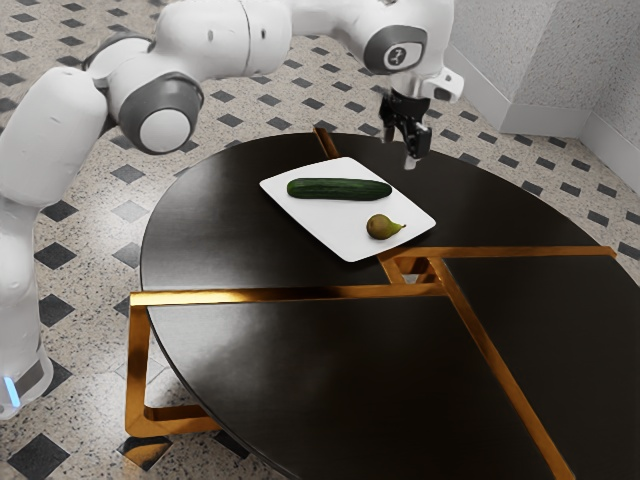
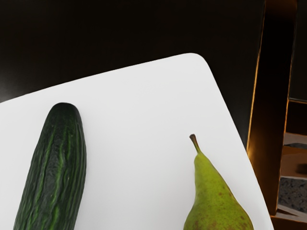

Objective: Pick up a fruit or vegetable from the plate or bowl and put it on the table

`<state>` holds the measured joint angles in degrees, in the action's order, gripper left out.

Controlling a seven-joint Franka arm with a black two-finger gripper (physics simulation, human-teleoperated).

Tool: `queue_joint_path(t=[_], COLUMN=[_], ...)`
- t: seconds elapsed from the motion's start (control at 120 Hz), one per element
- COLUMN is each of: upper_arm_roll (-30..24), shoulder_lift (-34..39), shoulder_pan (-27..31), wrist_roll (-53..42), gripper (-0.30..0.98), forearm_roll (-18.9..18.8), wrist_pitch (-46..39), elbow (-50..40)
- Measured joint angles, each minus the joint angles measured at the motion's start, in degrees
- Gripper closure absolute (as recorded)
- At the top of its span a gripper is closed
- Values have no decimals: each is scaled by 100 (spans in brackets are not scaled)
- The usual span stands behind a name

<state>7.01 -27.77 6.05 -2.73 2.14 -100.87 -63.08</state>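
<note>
1 pear [image 2: 213, 203], cuke [image 2: 55, 167] below fingers [image 1: 416, 142]

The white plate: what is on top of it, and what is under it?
On the plate lie a cucumber and a pear. Under it is the dark tabletop; the part it covers cannot be seen.

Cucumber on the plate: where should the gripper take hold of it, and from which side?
I'd grip the cucumber around mid-length, coming from above and closing across its long sides. It lies flat on the plate, long and fairly even in width, so a central grip should balance best; the pear lies apart from it.
</note>
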Motion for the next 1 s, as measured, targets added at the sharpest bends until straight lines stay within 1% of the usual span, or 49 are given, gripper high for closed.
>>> queue_joint_path(t=[0.117, 0.233, 0.55, 0.625, 0.733, 1.0], upper_arm_roll=[-59, -66, 5, 26, 50, 132], shoulder_lift=[-159, -256, -258, 46, 264, 382], shoulder_pan=[-49, -80, -124, -123, -177, -209], wrist_roll=[-14, -5, 21, 45, 82, 147], gripper=[0, 0, 0, 0, 0, 0], forearm_roll=[293, 419, 498, 504, 501, 503], wrist_pitch=[-217, -327, -310, -307, -306, -327], elbow=[4, -31, -548, -1062, -1448, -1759])
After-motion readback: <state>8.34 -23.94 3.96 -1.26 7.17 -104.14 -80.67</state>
